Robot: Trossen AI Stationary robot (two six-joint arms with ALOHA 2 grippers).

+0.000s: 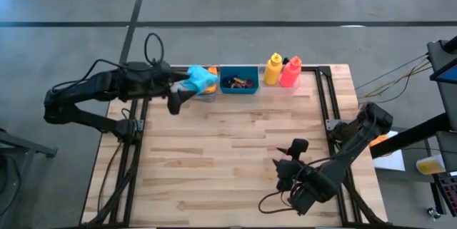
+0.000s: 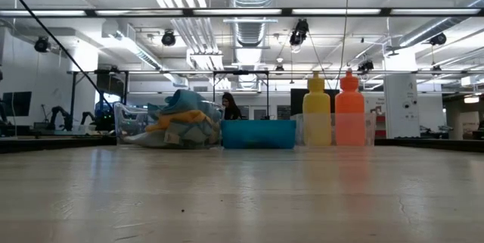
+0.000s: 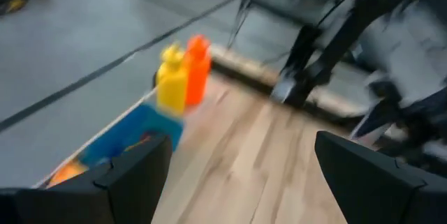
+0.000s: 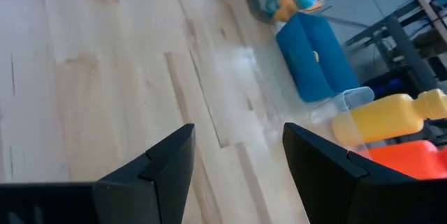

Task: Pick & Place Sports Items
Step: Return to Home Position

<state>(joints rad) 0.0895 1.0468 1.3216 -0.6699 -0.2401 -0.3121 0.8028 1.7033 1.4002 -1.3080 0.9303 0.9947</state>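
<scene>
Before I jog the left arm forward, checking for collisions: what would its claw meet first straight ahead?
Probably the bare wooden table top: the open left claw tilts down toward it. The blue bin, yellow bottle and orange bottle sit aside of that line. Depth is unclear.

Too small to tell apart from above: the bits point(image 1: 239, 83) heaped in the teal bin point(image 1: 239, 91). Smeared by blur in the left wrist view: yellow bottle point(image 3: 172, 81), pink-red bottle point(image 3: 198, 67). Cut off at the right wrist view's edge: the pink-red bottle.
</scene>
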